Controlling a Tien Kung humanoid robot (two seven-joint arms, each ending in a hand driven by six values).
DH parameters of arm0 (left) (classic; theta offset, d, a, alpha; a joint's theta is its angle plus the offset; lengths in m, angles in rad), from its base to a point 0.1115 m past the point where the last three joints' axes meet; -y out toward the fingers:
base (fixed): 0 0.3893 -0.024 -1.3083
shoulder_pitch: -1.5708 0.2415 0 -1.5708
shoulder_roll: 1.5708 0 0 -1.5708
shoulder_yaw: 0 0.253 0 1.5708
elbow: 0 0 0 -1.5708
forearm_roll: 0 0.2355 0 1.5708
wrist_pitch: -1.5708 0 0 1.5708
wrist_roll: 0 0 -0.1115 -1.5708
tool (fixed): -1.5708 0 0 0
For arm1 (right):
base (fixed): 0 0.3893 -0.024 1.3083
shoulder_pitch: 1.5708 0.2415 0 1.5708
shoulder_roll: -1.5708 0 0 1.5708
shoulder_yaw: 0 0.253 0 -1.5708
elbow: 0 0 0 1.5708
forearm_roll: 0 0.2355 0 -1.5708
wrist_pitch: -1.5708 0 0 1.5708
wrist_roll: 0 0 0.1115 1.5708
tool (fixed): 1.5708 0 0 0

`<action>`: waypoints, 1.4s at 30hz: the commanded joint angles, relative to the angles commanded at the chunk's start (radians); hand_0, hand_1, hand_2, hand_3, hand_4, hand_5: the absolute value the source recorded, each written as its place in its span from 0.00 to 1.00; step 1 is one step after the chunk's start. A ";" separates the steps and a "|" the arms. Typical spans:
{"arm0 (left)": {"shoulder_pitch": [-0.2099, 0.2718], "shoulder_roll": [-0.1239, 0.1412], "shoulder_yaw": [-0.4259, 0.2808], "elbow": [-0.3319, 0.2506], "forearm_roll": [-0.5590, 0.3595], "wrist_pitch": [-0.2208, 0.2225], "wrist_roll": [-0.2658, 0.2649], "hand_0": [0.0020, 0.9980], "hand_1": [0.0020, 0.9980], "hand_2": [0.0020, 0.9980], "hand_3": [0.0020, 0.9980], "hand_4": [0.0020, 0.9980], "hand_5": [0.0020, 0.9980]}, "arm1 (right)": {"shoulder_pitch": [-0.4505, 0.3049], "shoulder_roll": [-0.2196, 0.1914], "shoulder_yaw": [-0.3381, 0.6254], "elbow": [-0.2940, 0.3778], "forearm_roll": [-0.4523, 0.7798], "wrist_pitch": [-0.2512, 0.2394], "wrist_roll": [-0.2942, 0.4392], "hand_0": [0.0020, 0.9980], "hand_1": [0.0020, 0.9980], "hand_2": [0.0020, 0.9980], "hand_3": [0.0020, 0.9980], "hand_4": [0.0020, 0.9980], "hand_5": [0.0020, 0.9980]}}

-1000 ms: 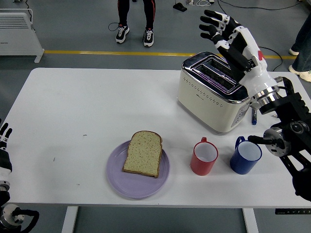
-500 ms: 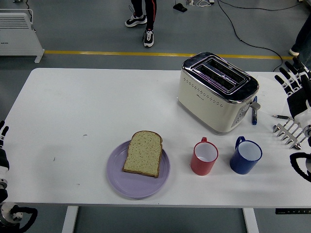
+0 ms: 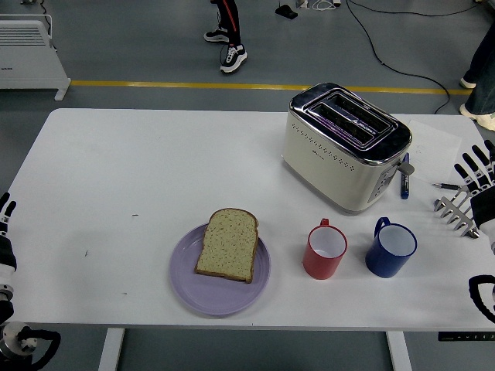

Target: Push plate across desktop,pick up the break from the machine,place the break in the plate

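At the worktop's [image 3: 116,170] left edge the left hand [image 3: 6,232] is only partly showing, so I cannot tell how it is set, and it is holding nothing that can be seen. Toward the near edge, left of centre, the lilac plate [image 3: 220,270] is lying flat with the bread slice [image 3: 227,243] resting on it, covering its middle and upper right, so the placing looks done. Just right of the plate the red mug [image 3: 324,250] is standing upright, with the blue mug [image 3: 390,248] near it, both in front of the cream toaster [image 3: 346,145], whose two slots are sitting empty as far as can be seen. A blue pen [image 3: 404,184] is lying by the toaster's right side and a metal rack [image 3: 458,212] is sitting near the right edge. The right hand [image 3: 481,174] is showing at that edge with fingers spread wide and holding nothing, just beside the rack. The main risk, I judge, is that any sweep of this hand along the right edge could knock the rack or the blue mug, and a nudge to the red mug could shove the plate and shift the bread. Beyond the far edge a person's shoes [image 3: 226,46] are showing on the floor.
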 joint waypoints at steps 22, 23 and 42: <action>-0.001 0.000 -0.001 0.000 0.005 -0.007 0.016 0.77 0.77 0.80 0.73 0.55 1.00 | 0.001 0.016 0.022 -0.019 -0.010 0.002 -0.006 0.78 0.75 0.77 0.76 0.51 0.45; -0.001 0.000 -0.002 0.000 0.004 -0.013 0.025 0.77 0.77 0.80 0.73 0.55 1.00 | -0.001 0.017 0.023 -0.021 -0.011 0.002 -0.007 0.78 0.75 0.77 0.76 0.51 0.45; 0.009 0.000 -0.066 -0.042 -0.048 -0.078 0.235 0.78 0.78 0.81 0.74 0.55 1.00 | -0.013 0.023 0.039 -0.042 -0.022 0.013 -0.016 0.77 0.75 0.77 0.76 0.51 0.45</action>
